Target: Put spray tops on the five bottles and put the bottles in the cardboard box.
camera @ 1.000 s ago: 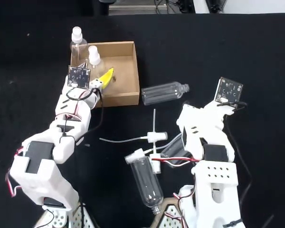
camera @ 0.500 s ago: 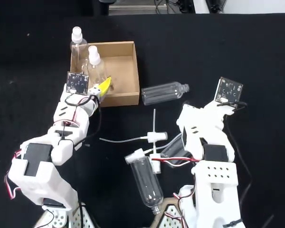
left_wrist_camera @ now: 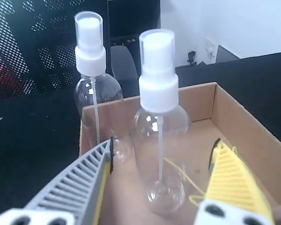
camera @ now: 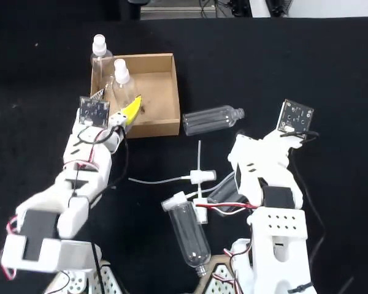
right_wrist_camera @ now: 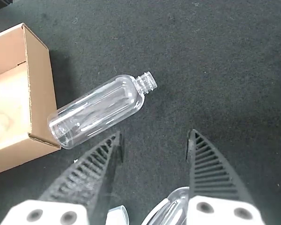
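The cardboard box (camera: 162, 92) (left_wrist_camera: 234, 122) sits at the back left. In it a clear bottle (camera: 124, 90) (left_wrist_camera: 159, 136) with a white spray top stands upright. A second topped bottle (camera: 100, 60) (left_wrist_camera: 91, 91) stands at the box's far left corner. My left gripper (camera: 113, 104) (left_wrist_camera: 162, 147) is open at the box's near wall, its fingers either side of the nearer bottle without touching it. My right gripper (right_wrist_camera: 153, 138) is open over the table, just short of a topless bottle (camera: 211, 119) (right_wrist_camera: 98, 112) lying beside the box.
Two loose spray tops (camera: 201, 176) with long tubes lie mid-table. Near the front edge lies a bottle (camera: 190, 236) with a top at its end. Another bottle (camera: 224, 193) (right_wrist_camera: 173, 211) lies partly under the right arm.
The left arm has moved only slightly and is still at the box. The topped bottle stays upright in the box. The right arm has not moved.
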You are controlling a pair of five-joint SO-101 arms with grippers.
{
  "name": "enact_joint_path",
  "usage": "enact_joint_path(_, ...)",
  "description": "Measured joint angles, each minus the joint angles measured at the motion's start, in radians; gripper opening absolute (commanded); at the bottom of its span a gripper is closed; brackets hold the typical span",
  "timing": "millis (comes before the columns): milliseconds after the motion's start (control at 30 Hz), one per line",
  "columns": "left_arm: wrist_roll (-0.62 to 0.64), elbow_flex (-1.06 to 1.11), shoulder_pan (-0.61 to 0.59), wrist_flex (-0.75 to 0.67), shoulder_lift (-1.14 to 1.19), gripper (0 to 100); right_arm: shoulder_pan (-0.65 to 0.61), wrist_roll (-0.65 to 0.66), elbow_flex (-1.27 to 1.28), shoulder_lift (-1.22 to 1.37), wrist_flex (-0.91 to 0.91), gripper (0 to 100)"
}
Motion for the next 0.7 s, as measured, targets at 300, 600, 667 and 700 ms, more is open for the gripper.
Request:
enact_joint_path(300,0.000,-0.035,-0.078,0.557,-0.315,31,0.000,0.000,0.000,0.000,0.000,20.1)
enact_joint_path(600,0.000,-0.153,-0.213,1.255,-0.529,31,0.000,0.000,0.000,0.000,0.000,20.1)
enact_joint_path(667,0.014,-0.157,-0.207,1.255,-0.542,31,0.000,0.000,0.000,0.000,0.000,20.1)
enact_joint_path(700,0.032,-0.169,-0.207,1.255,-0.542,31,0.000,0.000,0.000,0.000,0.000,20.1)
